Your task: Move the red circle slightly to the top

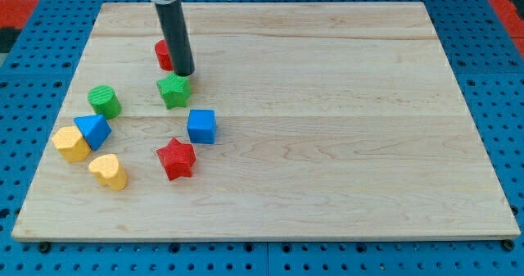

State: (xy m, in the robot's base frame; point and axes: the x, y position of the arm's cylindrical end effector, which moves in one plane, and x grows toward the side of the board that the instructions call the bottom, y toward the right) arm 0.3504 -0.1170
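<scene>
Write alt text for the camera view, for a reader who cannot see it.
A dark rod's tip rests between a partly hidden red circle and a green star on a wooden board. Further toward the view's left and bottom lie a green cylinder, blue triangle, blue cube, red star, a yellow block and a yellow heart.

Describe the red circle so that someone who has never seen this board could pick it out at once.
Start at the wooden board and go to the cluster of blocks in its left half. The red circle is the block nearest the view's top, just above the green star, partly hidden behind the dark rod, with my tip at its right. The only other red block, the red star, sits much lower.
</scene>
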